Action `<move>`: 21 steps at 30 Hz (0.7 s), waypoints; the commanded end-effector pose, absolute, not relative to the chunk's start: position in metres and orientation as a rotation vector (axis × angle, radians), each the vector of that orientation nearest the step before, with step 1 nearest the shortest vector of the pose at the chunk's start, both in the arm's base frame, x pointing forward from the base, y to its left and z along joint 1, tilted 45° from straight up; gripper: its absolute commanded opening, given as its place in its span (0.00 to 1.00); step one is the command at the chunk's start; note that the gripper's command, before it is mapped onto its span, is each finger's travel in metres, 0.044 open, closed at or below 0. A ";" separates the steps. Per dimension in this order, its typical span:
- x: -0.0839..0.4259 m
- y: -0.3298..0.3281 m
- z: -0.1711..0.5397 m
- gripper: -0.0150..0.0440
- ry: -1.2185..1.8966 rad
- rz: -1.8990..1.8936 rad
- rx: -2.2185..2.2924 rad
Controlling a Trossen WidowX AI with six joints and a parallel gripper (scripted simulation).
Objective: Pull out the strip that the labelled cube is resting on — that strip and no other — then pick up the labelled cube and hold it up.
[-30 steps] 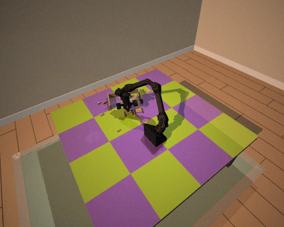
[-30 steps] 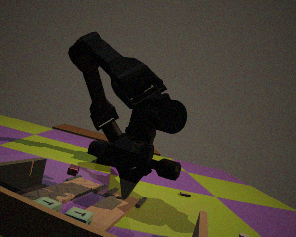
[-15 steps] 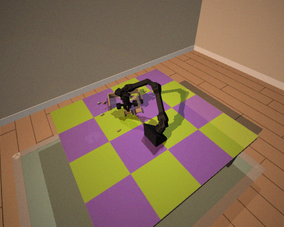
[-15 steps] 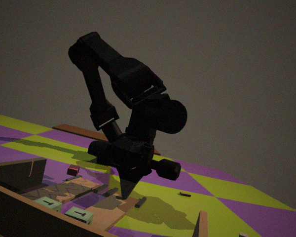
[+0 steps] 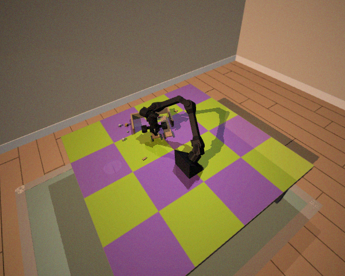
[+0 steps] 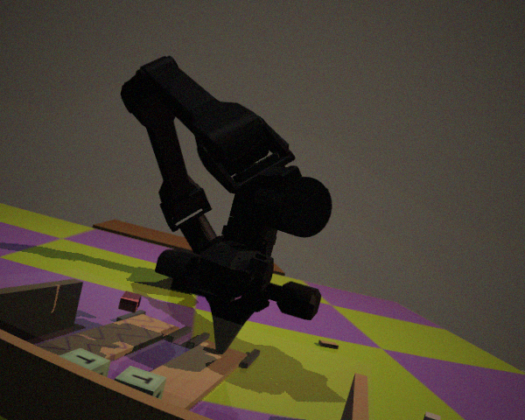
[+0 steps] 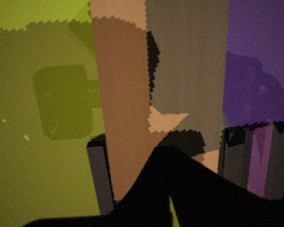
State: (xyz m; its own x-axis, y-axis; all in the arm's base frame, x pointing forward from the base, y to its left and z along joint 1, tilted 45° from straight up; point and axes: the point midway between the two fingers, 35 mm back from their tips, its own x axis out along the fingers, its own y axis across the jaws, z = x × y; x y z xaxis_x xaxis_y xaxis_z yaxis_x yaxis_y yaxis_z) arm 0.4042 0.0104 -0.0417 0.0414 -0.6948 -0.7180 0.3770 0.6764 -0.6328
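Strips lie side by side, a tan strip (image 6: 188, 384) under the closed, empty jaws pressing its end.

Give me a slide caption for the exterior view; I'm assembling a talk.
Shut pincer presses its tip on a tan strip near two green labelled cubes.
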 end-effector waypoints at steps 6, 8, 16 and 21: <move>0.405 0.008 -0.043 0.25 1.284 -0.840 -0.310; 0.405 0.008 -0.043 0.25 1.284 -0.840 -0.310; 0.404 0.008 -0.044 0.25 1.284 -0.840 -0.310; 0.396 0.010 -0.046 0.25 1.285 -0.840 -0.310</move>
State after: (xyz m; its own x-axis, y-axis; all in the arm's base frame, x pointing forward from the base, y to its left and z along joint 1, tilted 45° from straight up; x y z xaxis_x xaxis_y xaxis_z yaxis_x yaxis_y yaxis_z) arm 0.4032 0.0106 -0.0423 0.0531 -0.6947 -0.7173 0.3801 0.6783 -0.6288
